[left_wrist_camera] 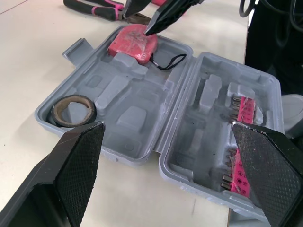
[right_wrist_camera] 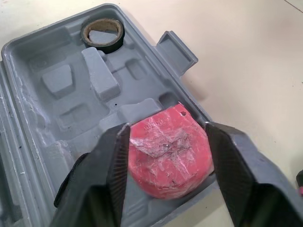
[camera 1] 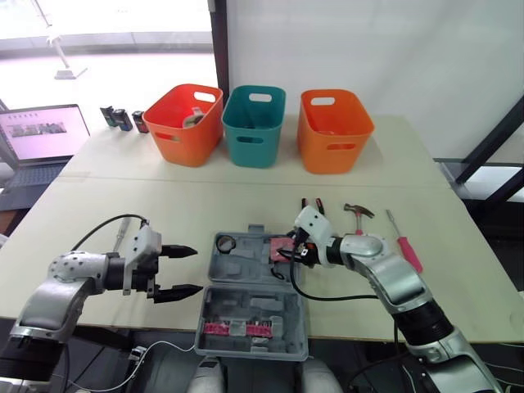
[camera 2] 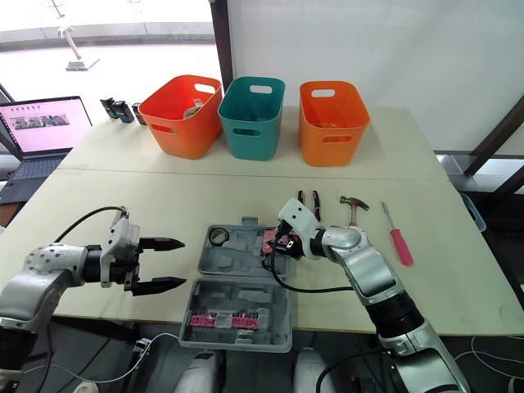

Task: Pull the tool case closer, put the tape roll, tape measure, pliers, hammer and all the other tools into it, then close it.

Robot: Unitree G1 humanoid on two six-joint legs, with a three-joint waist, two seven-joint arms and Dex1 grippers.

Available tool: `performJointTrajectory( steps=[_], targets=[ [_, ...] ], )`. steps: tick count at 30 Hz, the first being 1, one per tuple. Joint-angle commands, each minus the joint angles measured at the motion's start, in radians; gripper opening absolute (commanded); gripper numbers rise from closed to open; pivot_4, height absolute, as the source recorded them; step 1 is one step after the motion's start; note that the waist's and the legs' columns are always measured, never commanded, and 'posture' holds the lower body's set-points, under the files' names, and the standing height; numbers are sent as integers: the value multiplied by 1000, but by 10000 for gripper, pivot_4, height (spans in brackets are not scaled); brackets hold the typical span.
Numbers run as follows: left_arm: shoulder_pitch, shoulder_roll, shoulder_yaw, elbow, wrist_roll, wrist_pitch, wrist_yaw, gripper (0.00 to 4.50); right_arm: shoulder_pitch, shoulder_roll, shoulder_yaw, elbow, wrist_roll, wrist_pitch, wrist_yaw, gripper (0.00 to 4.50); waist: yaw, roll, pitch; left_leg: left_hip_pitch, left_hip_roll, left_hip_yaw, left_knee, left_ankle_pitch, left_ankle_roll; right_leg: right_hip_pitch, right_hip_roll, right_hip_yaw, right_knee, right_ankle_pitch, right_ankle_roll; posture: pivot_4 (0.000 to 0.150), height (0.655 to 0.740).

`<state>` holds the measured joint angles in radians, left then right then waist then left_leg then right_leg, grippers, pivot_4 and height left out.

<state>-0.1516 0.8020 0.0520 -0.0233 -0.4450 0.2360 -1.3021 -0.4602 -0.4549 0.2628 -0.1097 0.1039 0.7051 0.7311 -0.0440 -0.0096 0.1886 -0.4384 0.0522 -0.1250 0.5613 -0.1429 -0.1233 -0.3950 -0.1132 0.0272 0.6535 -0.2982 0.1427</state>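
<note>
- Grey plastic tool case (camera 1: 246,268) lies open at the near table edge in your head view. The tape roll (camera 1: 226,242) sits in its far left pocket, and the hammer (camera 1: 359,214) and screwdriver (camera 1: 405,243) lie on the table to its right.
- Your left gripper (camera 1: 196,269) hovers just left of the case, fingers spread wide and holding nothing.
- Left wrist view: a pink bit rack (left_wrist_camera: 244,111) sits in the case's right half, and the pliers (left_wrist_camera: 90,7) lie beyond the case.
- Right wrist view: your right gripper (right_wrist_camera: 168,130) is opening over the pink tape measure (right_wrist_camera: 168,163) at the tray's far right corner, a finger on each side.
</note>
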Motion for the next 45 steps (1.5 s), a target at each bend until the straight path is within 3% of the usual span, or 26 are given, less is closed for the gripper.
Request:
performJointTrajectory(
  steps=[1, 9, 13, 23, 31, 38, 45],
  targets=[
    [1, 1, 11, -33, -10, -2, 3, 45000, -1, 10, -22, -4, 7, -22, -18, 23508, 0, 0, 0, 0, 0, 0, 0, 0, 0, 0, 0, 0, 0, 0, 0, 1500, 7400],
    [2, 2, 11, -33, -11, -1, 2, 45000, 35, 42, -36, 12, 19, -42, -50, 23508, 0, 0, 0, 0, 0, 0, 0, 0, 0, 0, 0, 0, 0, 0, 0, 1500, 7400],
    [3, 4, 12, -34, -11, 0, 0, 45000, 42, 43, -37, -3, 19, -40, -58, 6620, 0, 0, 0, 0, 0, 0, 0, 0, 0, 0, 0, 0, 0, 0, 0, 1500, 7400],
    [-1, 1, 8, -35, -10, 3, 3, 45000, 61, 42, -15, 54, -30, -79, -110, 6620, 0, 0, 0, 0, 0, 0, 0, 0, 0, 0, 0, 0, 0, 0, 0, 1500, 7400],
    [12, 2, 12, -50, -12, 6, 7, 45000, 69, 35, 41, 164, -75, 138, -158, 6620, 2, -2, -2, 4, 0, 0, 0, 0, 0, 5, 0, 0, -2, 0, -1, 1500, 7400],
    [16, 7, 18, -49, -12, 6, 7, 45000, 96, 20, 89, 140, -35, 370, -131, 6620, 18, -10, -25, 14, 0, 0, -2, -1, 0, 18, 0, -1, -7, -4, -3, 1500, 7400],
    [17, 5, 25, -53, -14, 10, 16, 45000, 71, 80, 15, 95, -26, 228, -171, 6620, 25, -15, -35, 21, 0, 0, -3, -4, -1, 22, -1, -1, -10, -6, -4, 1500, 7400]
  ],
)
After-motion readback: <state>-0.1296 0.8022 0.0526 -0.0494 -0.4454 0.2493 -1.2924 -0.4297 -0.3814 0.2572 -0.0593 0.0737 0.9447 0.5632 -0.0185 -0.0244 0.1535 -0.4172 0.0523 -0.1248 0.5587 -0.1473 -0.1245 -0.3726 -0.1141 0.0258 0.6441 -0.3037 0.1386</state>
